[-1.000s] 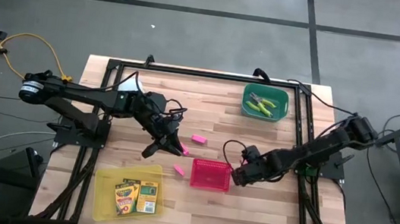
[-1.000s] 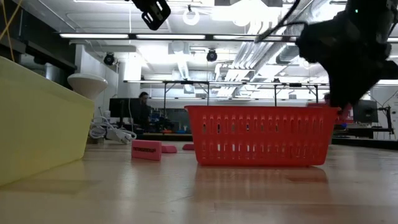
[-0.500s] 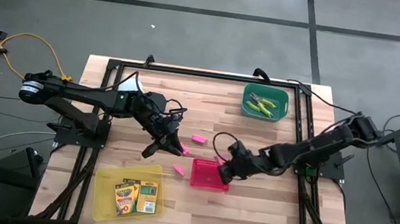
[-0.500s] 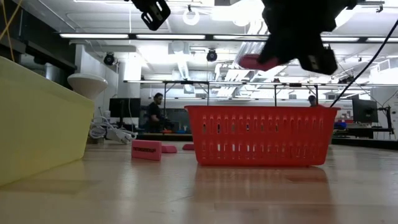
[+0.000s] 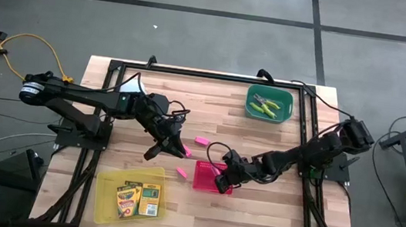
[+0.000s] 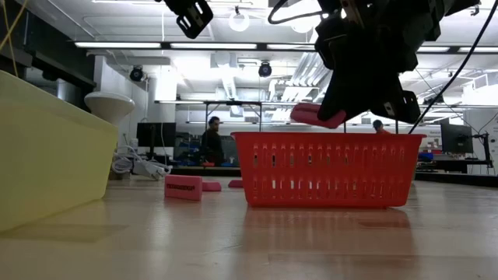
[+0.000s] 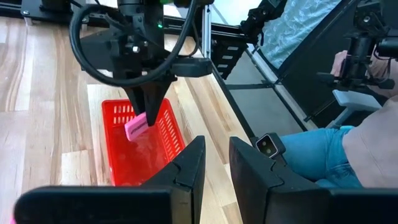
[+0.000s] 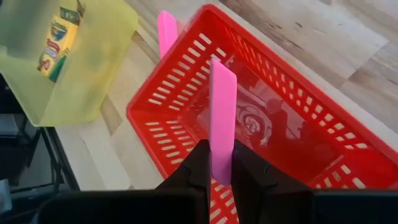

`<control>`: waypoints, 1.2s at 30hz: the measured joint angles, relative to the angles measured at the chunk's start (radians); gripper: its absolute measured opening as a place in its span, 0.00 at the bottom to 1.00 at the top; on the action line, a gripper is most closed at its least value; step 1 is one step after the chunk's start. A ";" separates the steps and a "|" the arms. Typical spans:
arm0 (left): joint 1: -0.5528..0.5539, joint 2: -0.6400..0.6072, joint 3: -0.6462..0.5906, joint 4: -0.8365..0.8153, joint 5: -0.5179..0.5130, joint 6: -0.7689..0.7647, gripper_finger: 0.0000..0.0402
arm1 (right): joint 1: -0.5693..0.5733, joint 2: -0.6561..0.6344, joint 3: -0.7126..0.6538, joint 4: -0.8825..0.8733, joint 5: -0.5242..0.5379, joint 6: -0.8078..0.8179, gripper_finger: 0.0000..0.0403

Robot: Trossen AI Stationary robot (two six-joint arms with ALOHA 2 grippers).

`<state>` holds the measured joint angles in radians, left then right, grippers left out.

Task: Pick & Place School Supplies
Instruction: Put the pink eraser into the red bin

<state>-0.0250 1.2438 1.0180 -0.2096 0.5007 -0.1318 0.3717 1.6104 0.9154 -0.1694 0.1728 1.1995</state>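
My right gripper [image 5: 219, 175] hangs over the red basket [image 5: 203, 182], shut on a pink eraser [image 8: 222, 112]. In the low view that eraser [image 6: 316, 115] sits just above the basket's rim [image 6: 327, 135]. My left gripper [image 5: 169, 151] hovers over the table left of the basket, its fingers [image 7: 189, 163] a little apart with nothing between them. Three more pink erasers are on the wood [image 5: 200, 139], [image 5: 181, 172], [image 5: 187, 153]. Crayon boxes [image 5: 138, 197] lie in the yellow tray [image 5: 107, 202]. Green-handled scissors [image 5: 267, 106] lie in the green tray [image 5: 283, 112]. My right gripper pinches the eraser's near end [image 8: 221, 158] between its two fingers, on the block's two broad faces. The fingers slant downward from the table's right side. The eraser sticks out past the fingertips along them, lifted clear above the inside of the basket.
A white round object with a coiled cable [image 6: 109, 105] stands at the far left of the table. A black frame [image 5: 208, 74] runs around the work area. People show in the room behind the table. Bare wood lies in front of the basket.
My right gripper has carried the eraser toward the table's left edge, from beside the basket's right wall to over its inside, rising above the rim and tipping as it went. It stays shut on the eraser.
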 joint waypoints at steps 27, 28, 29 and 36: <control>0.000 0.000 0.000 0.000 0.000 -0.005 0.17 | 0.000 0.000 0.000 0.021 -0.026 0.000 0.12; 0.000 0.000 0.000 0.000 0.000 -0.007 0.17 | 0.000 0.000 0.000 0.020 -0.025 0.000 0.12; 0.000 0.000 0.000 0.000 0.000 -0.007 0.17 | 0.000 0.000 0.000 0.020 -0.023 0.000 0.12; 0.000 0.000 0.000 0.000 0.000 -0.016 0.17 | 0.000 -0.001 0.000 0.020 -0.019 0.000 0.12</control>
<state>-0.0250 1.2438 1.0180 -0.2092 0.5007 -0.1482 0.3717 1.6096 0.9154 -0.1490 0.1539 1.1992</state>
